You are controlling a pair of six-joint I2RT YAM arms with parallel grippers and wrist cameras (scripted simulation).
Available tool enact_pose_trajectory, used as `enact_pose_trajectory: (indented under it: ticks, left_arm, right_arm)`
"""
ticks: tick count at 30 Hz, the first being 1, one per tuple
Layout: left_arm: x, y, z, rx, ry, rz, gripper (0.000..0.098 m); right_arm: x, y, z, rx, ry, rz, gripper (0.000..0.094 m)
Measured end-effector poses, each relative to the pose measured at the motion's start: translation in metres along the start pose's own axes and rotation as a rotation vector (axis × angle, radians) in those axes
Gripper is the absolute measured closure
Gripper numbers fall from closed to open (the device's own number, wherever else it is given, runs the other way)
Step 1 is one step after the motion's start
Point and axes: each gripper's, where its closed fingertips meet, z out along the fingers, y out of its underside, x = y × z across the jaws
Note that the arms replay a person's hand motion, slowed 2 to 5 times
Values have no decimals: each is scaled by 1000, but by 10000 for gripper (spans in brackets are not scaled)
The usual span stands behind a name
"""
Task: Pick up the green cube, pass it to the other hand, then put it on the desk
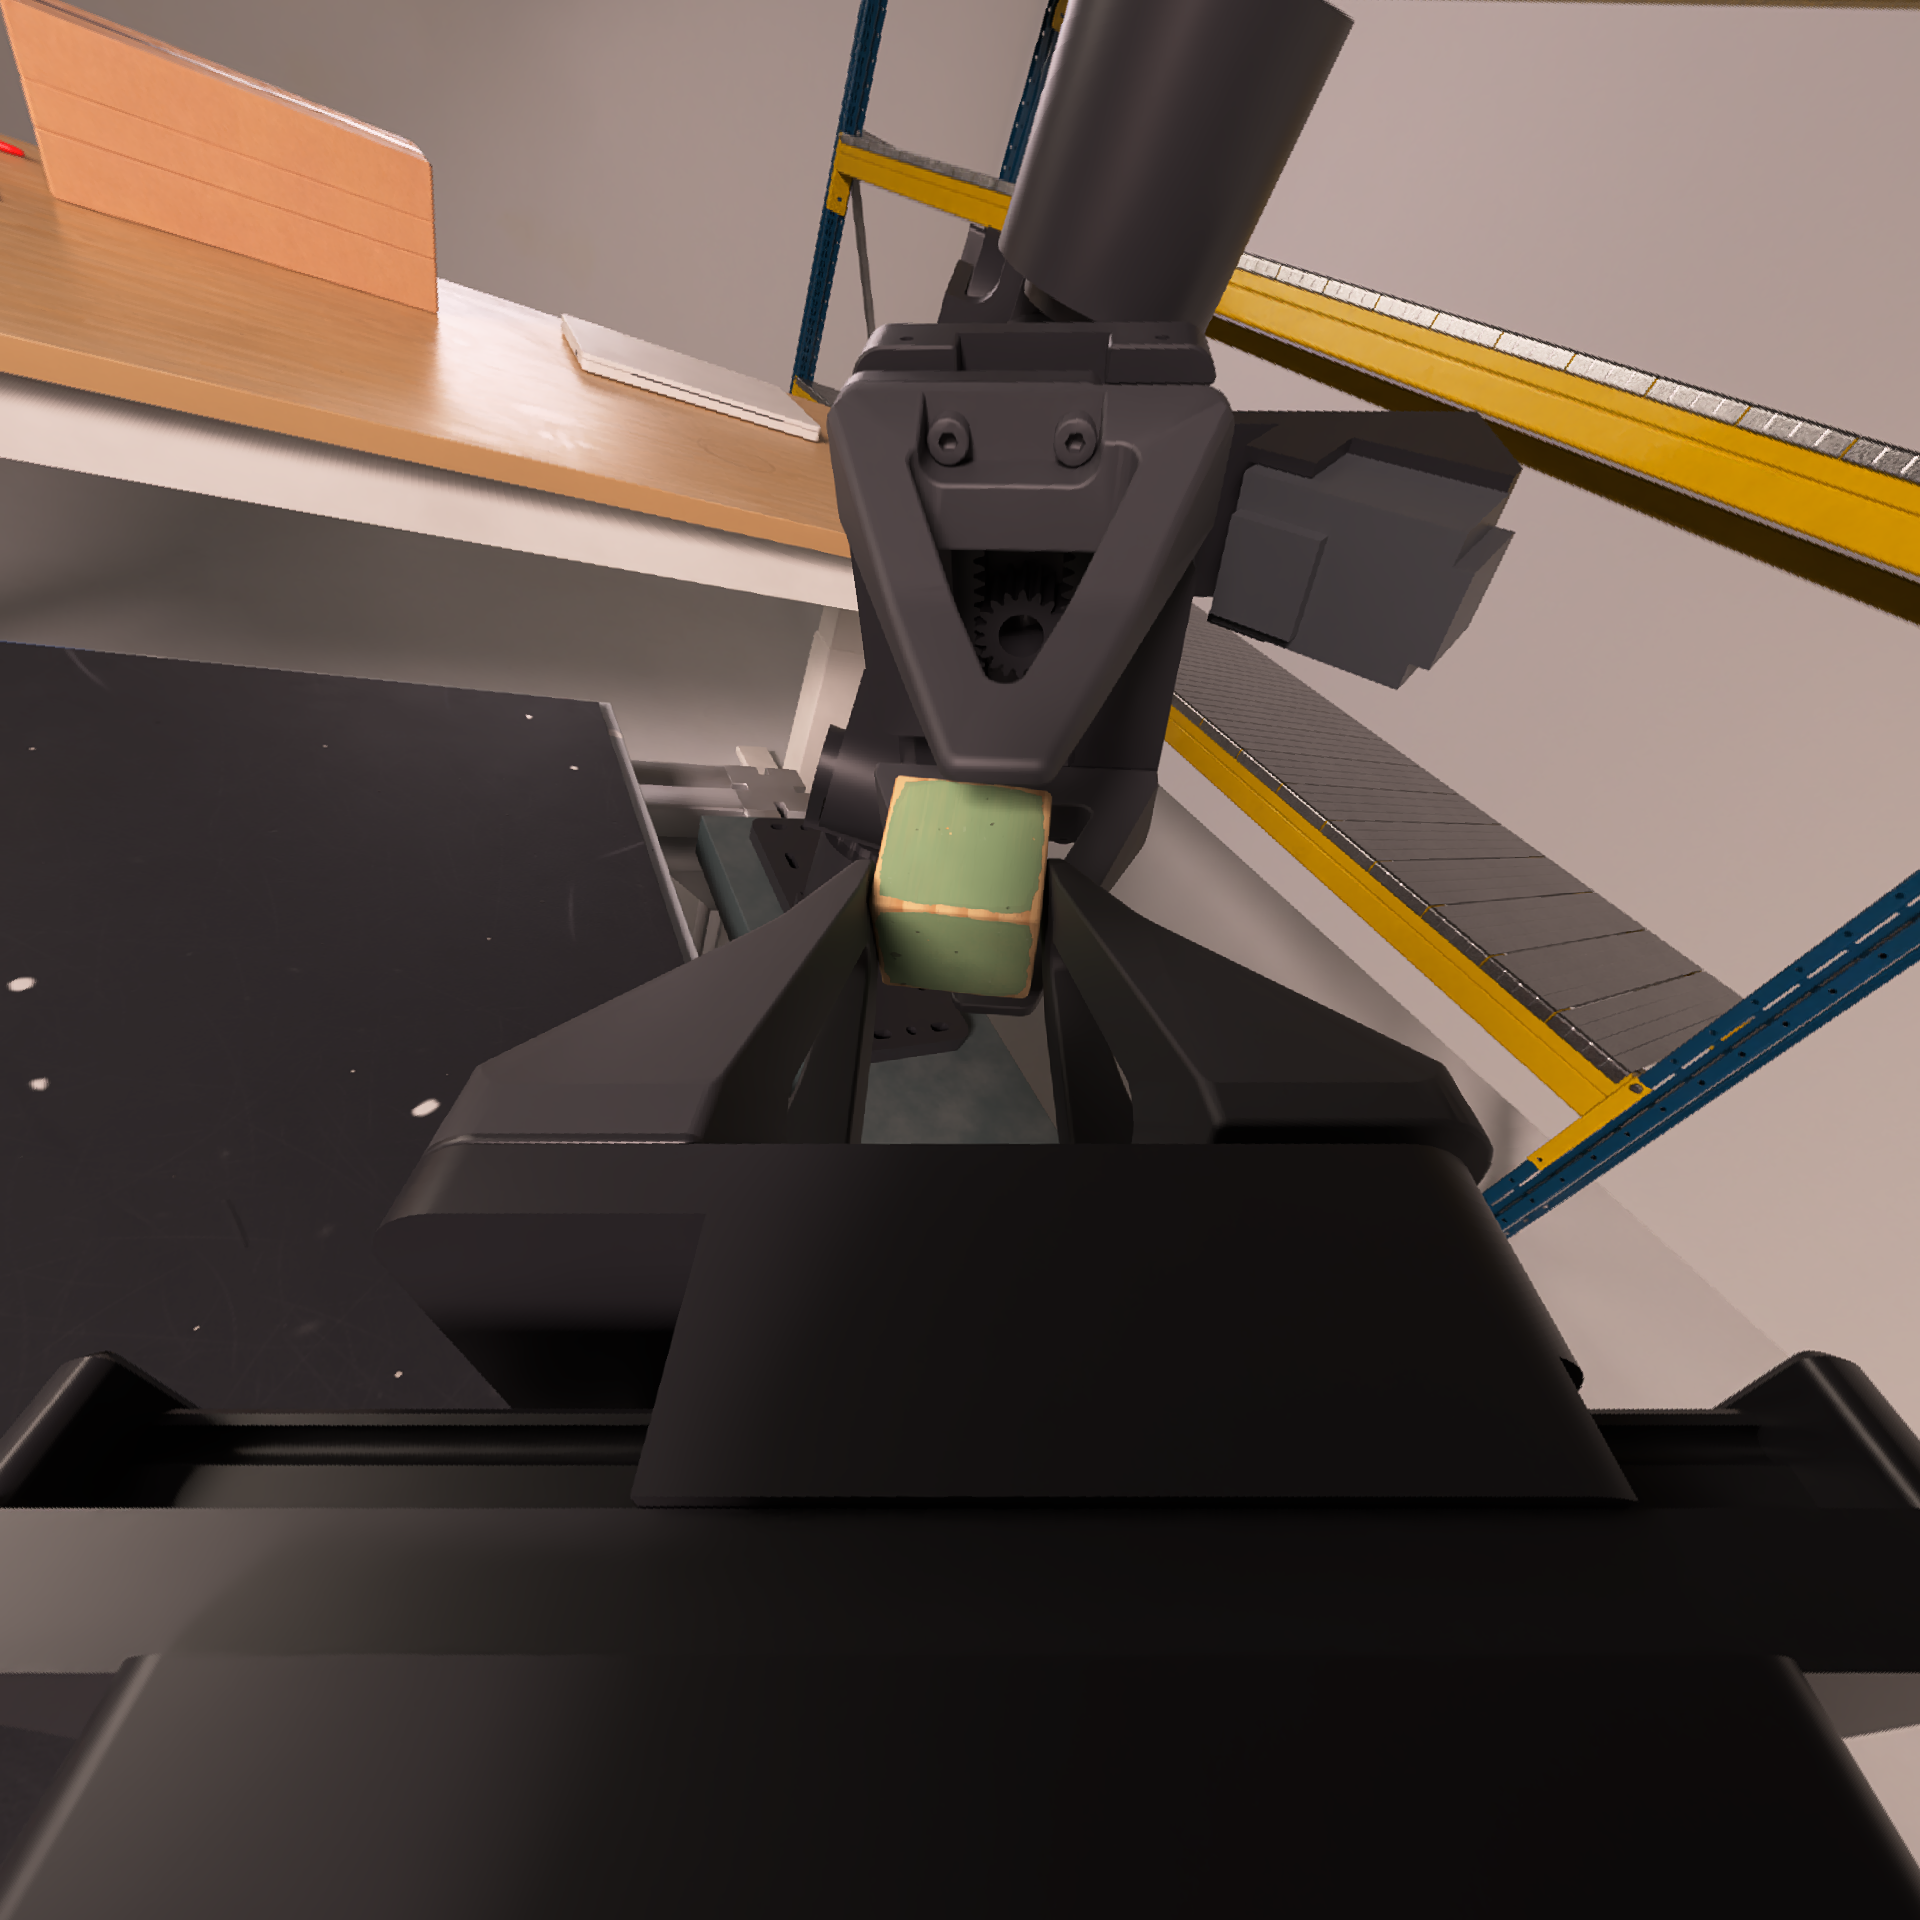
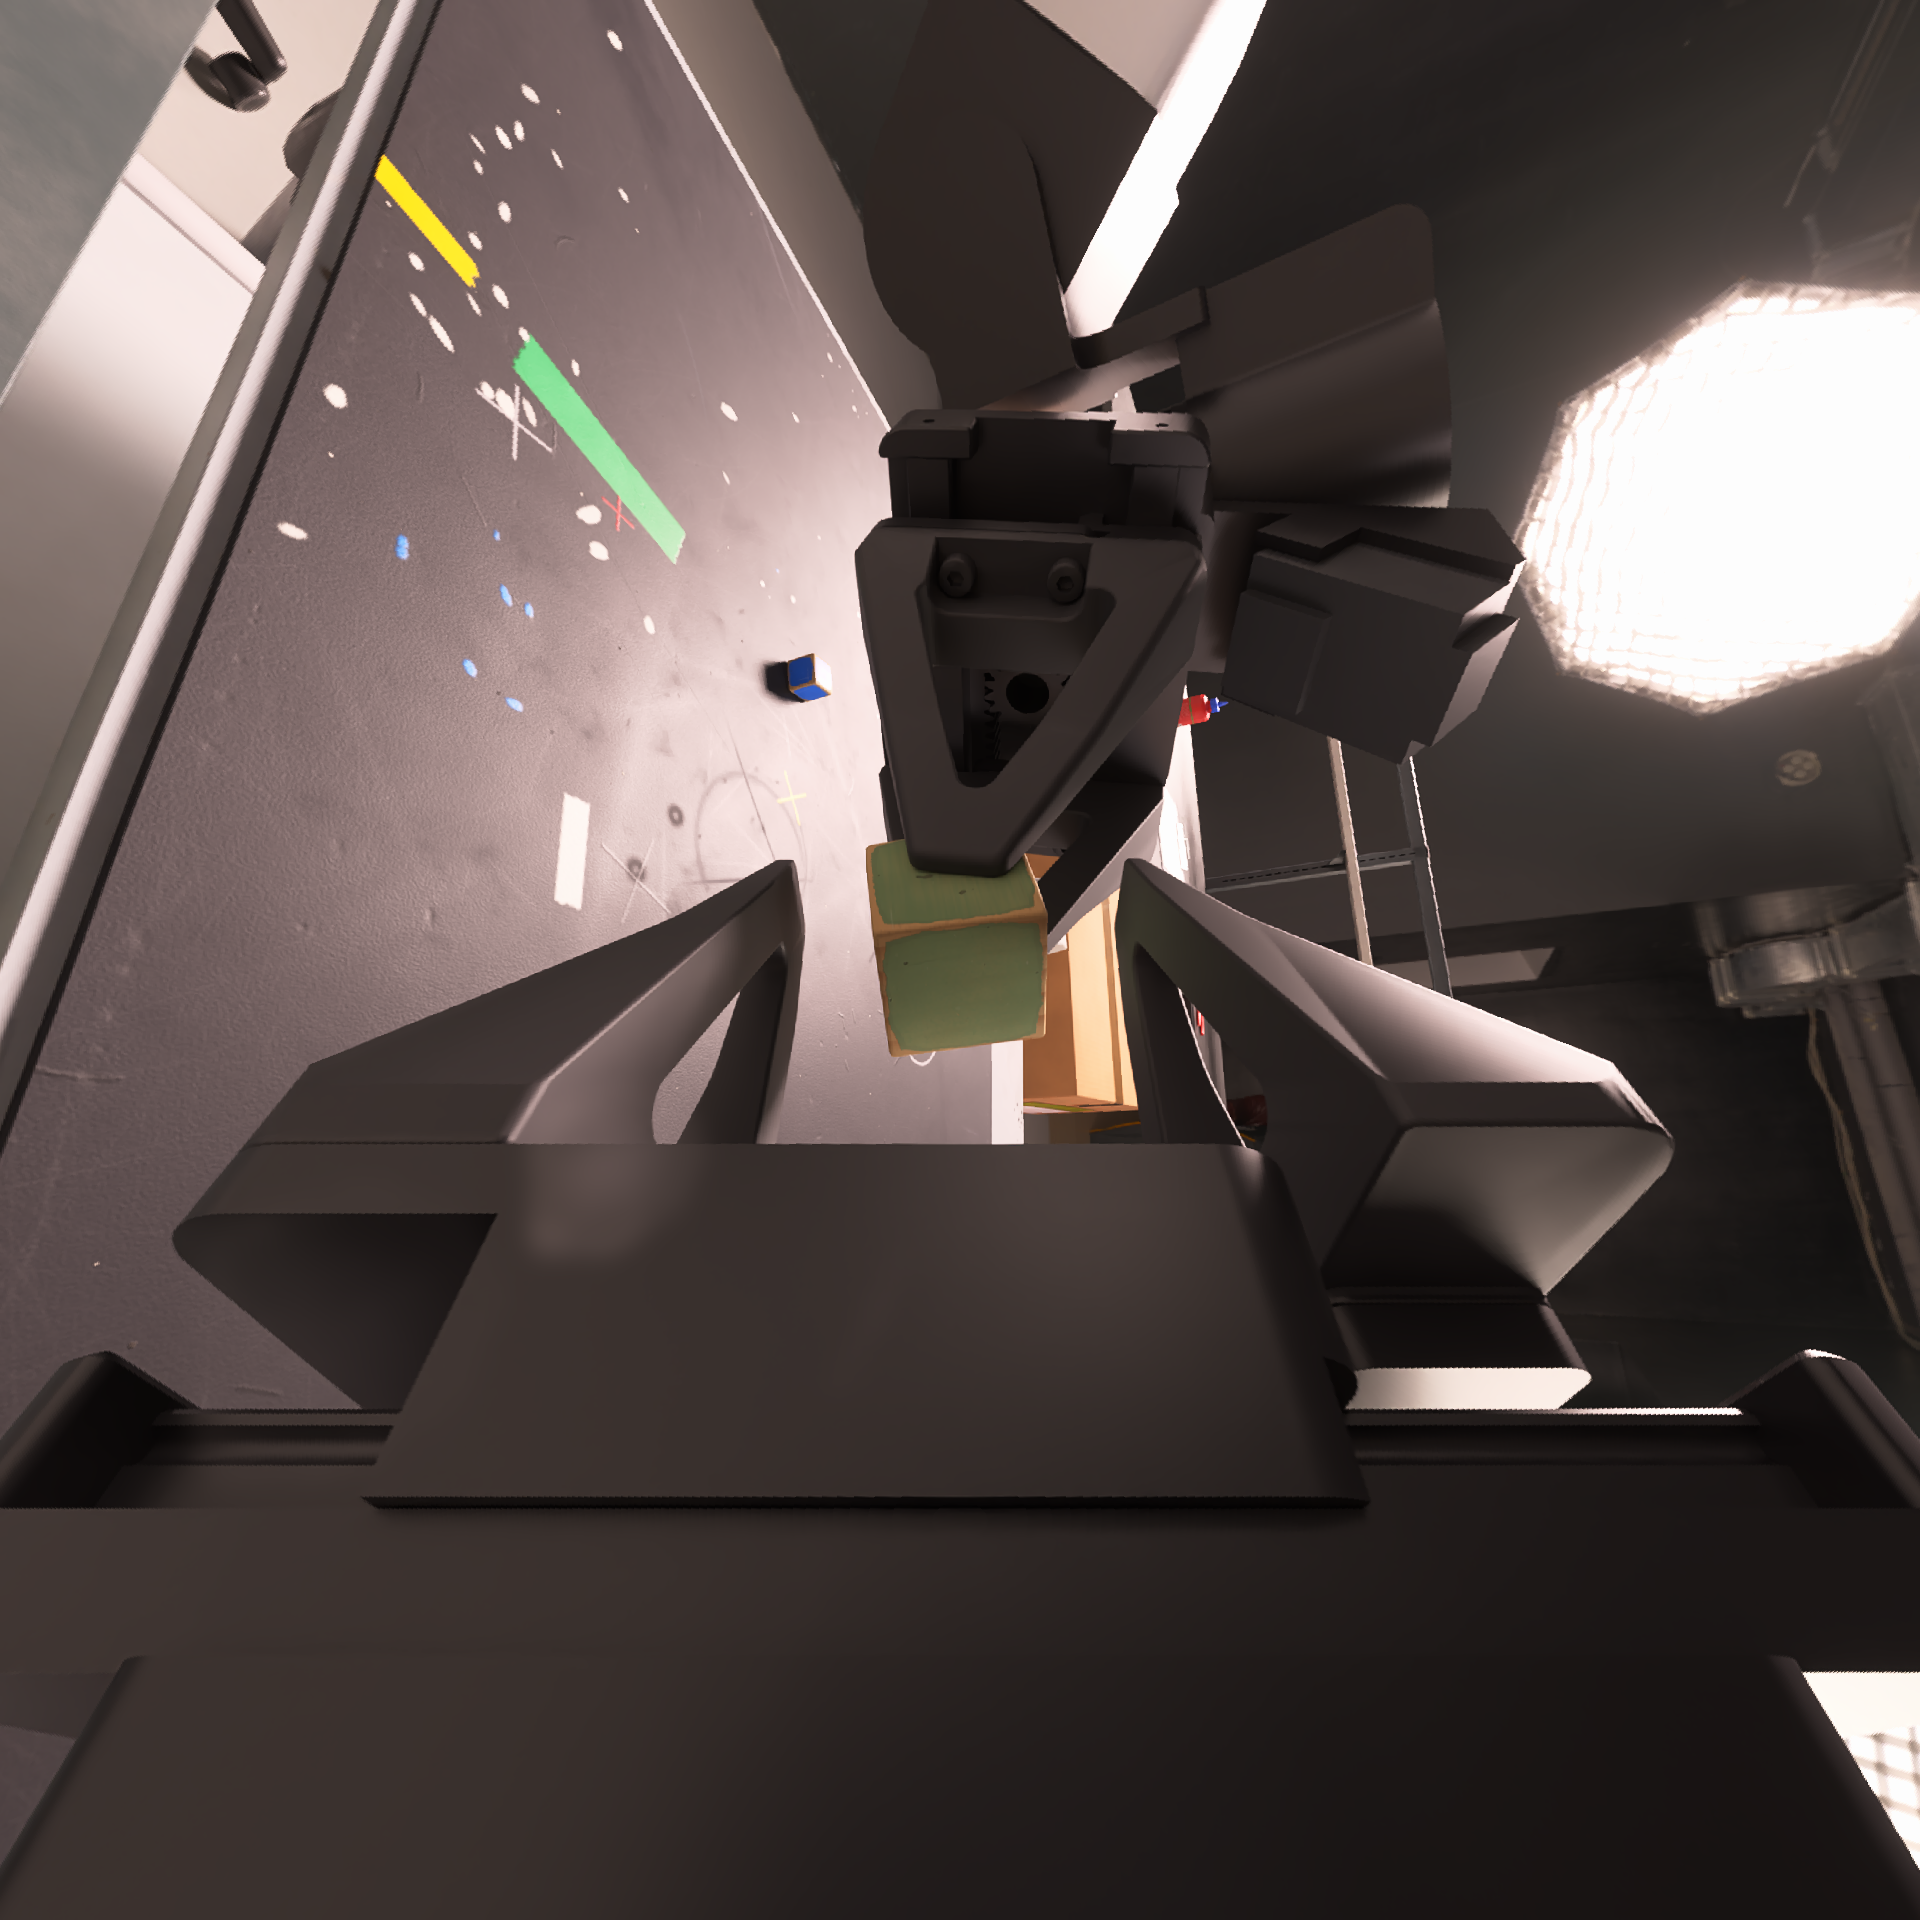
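Observation:
The green cube [image 1: 956,894], with worn wooden edges, is held in the air between the two grippers. My left gripper [image 1: 956,914] is shut on it, with both fingers pressed to its sides. The right gripper [image 1: 987,748] faces it from above, its tip at the cube's far edge. In the right wrist view the cube [image 2: 961,966] sits between my right gripper's [image 2: 961,868] spread fingers, with a gap on each side. The left gripper's finger [image 2: 971,821] covers the cube's top there.
The dark speckled table [image 2: 416,831] carries a small blue cube [image 2: 805,677], a green tape strip [image 2: 597,447] and a yellow one [image 2: 426,218]. A wooden desk [image 1: 312,353] holds a cardboard box [image 1: 229,156]. A yellow-and-blue rack [image 1: 1558,395] stands behind. A bright lamp [image 2: 1714,499] glares.

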Motion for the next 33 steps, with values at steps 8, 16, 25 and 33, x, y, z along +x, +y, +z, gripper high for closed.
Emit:
enact_pose_trajectory:
  ticks: [8,16,25,33]
  left_arm:
    - [1,4,5,-5,19,-8,712]
    - [2,7,7,-15,33,-5,727]
    - [1,9,9,7,55,-31,726]
    - [4,10,11,10,79,-33,725]
  right_arm:
    - [-4,-1,2,8,-20,1,566]
    - [-6,0,1,13,-30,10,685]
    - [-9,1,0,7,-40,27,687]
    - [-10,-2,-2,7,-40,32,688]
